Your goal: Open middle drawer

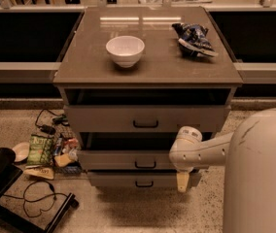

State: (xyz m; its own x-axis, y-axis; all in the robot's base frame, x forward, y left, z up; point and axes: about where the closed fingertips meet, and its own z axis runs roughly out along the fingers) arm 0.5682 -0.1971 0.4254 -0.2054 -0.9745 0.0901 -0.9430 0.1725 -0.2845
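Observation:
The middle drawer (113,160) is the second of three grey-beige fronts on the cabinet, with a small black pull handle (145,164). A dark gap shows above its front. My gripper (182,181) hangs at the right end of the drawer fronts, its tip in front of the lowest drawer's right end, to the right of the middle handle and apart from it. My white wrist (186,147) covers the right end of the middle drawer front.
A white bowl (125,50) and a blue snack bag (194,39) lie on the cabinet top (94,67). The top drawer (104,118) and lowest drawer (113,179) frame the middle one. Snack packets and cables (43,154) litter the floor at left. My white arm (257,174) fills the lower right.

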